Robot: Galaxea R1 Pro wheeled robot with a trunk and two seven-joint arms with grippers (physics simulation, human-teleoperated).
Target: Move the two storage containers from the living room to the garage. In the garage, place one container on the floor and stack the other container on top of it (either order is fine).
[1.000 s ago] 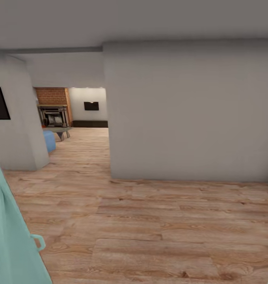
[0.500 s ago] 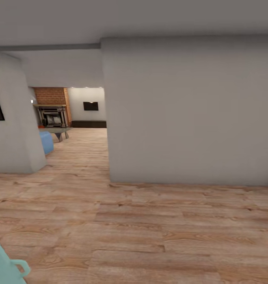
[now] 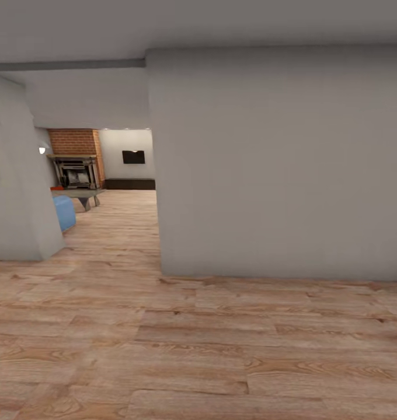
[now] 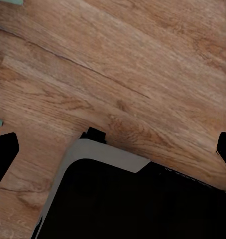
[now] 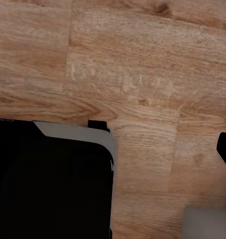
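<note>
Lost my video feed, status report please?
Grippers carrying nothing, fingers spread over wood floor. Fireplace ahead through the opening; a bit of red beside it. Grey wall blocks straight ahead.

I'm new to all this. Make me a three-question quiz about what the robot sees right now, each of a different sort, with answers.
1. True or false: the floor in the head view is grey concrete.
2. What stands against the brick chimney seen through the opening?
A. a red car
B. a dark fireplace
C. a bookshelf
3. Fill in: beside the left wall sits a rounded seat coloured ____.

Key
1. False: it is light wood planks.
2. B, the fireplace.
3. Blue, the seat.
</note>
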